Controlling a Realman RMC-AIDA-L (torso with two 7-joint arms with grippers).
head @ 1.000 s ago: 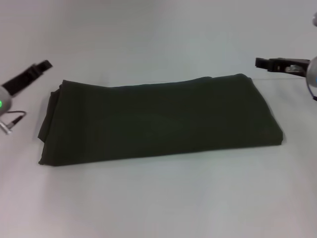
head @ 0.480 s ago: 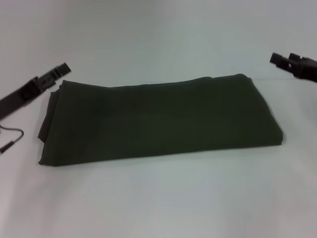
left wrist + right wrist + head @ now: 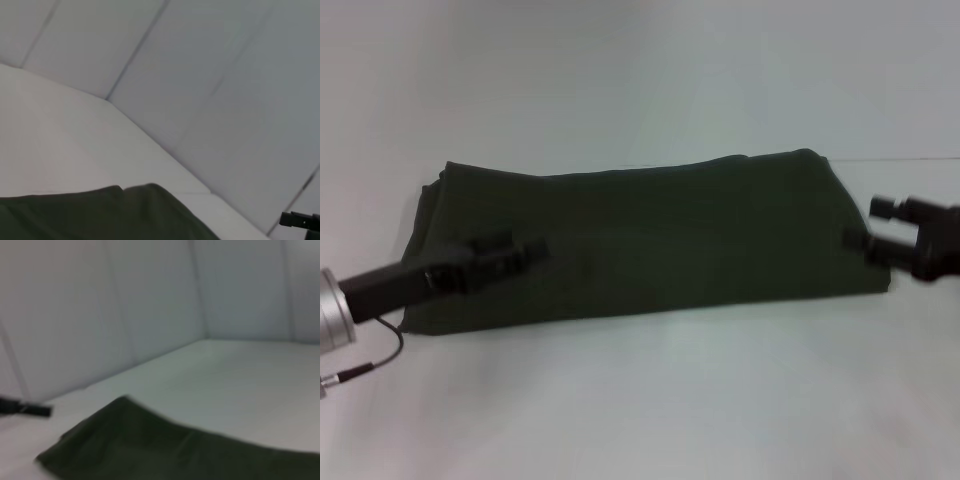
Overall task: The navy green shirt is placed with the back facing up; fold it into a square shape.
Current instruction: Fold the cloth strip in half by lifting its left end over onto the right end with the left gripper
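The navy green shirt (image 3: pixel 650 240) lies folded into a wide flat band across the middle of the white table. My left gripper (image 3: pixel 515 252) reaches in from the left and hovers over the band's left part about midway between its front and back edges. My right gripper (image 3: pixel 868 223) is at the band's right edge, open, with its two fingers spread apart. The left wrist view shows the shirt (image 3: pixel 125 215) low in the picture and the right gripper (image 3: pixel 300 219) far off. The right wrist view shows the shirt (image 3: pixel 175 455) and the left gripper (image 3: pixel 25 409) far off.
The white table (image 3: pixel 640 400) extends in front of and behind the shirt. A thin black cable (image 3: pixel 370 362) hangs from the left arm near the table's front left. Pale padded walls stand behind the table in both wrist views.
Both arms moved in toward the shirt. The left gripper went from the far left corner to over the shirt's left part. The right gripper came in from the back right to the right edge.
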